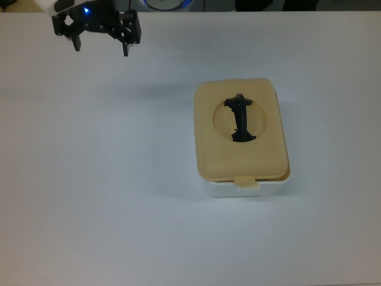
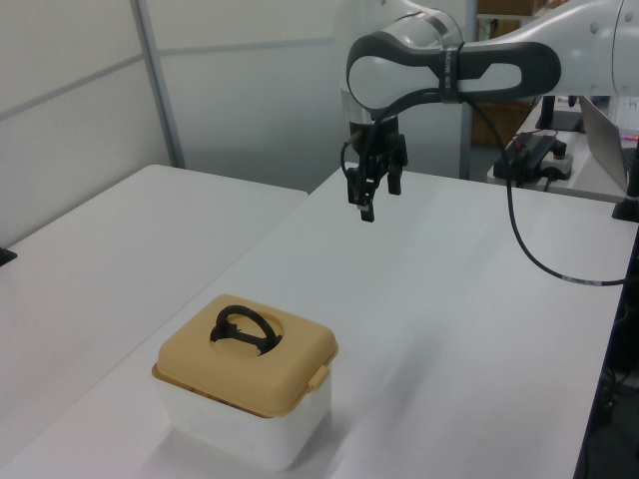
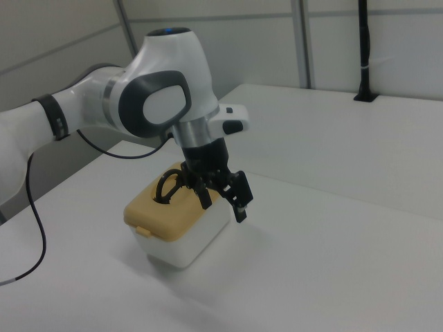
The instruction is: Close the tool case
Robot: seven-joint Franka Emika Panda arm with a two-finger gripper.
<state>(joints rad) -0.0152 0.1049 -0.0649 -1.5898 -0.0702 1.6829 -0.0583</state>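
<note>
Bare table surrounds the tool case; nothing blocks its lid.

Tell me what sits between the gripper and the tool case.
Nothing. In the top view, only bare white table separates the open gripper from the tool case; the left view shows the same.

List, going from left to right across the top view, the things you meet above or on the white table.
Open pincer near the top view's upper left → tool case, its beige lid coming first, then the black handle in the lid's round recess.
</note>
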